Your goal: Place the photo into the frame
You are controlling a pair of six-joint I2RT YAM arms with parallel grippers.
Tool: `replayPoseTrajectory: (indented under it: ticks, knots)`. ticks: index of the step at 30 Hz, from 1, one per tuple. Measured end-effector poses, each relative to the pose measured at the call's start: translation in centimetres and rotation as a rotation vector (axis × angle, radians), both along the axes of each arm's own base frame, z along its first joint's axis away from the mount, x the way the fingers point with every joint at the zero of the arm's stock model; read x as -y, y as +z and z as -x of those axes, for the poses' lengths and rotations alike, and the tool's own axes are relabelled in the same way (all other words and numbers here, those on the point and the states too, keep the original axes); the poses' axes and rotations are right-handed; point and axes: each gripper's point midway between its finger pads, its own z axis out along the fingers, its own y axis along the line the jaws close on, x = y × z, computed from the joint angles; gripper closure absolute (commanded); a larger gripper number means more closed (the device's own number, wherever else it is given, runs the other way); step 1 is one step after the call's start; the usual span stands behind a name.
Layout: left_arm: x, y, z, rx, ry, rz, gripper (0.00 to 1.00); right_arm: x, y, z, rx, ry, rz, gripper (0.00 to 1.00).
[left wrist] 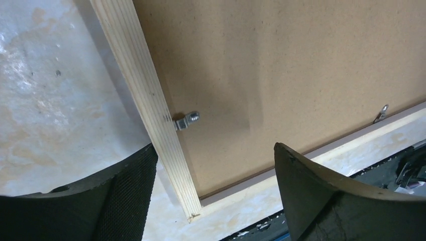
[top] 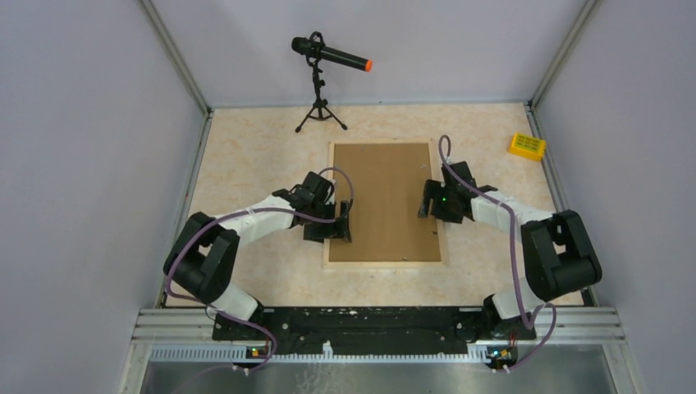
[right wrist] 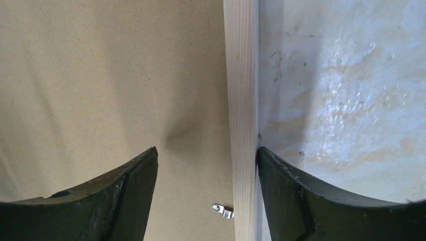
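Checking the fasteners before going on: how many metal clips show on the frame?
3. One clip sits on the frame's left rail, one on its near rail and one on its right rail. Others may be hidden or too small to see.

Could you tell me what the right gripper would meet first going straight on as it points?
Likely the frame: its right rail lies inside the open right gripper, the backing board beside it; height above is unclear.
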Motion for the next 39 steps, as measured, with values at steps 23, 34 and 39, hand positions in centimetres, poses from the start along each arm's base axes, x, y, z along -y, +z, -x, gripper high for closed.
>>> replayPoseTrajectory:
  ticks: [23,34,39]
  knots:
    - [-4.9,5.2,-7.9,0.180,0.129,-0.253,0.01,-0.6,5.2,0.9,0.121,-0.093,-0.061,0.16]
    - [-4.5,3.5,2.9,-0.012,0.156,-0.019,0.08,0.7,3.2,-7.1,0.024,-0.164,-0.027,0.27]
    - [-4.3,2.2,6.2,-0.087,0.155,0.046,0.11,1.3,1.6,-8.8,0.000,-0.226,0.024,0.39]
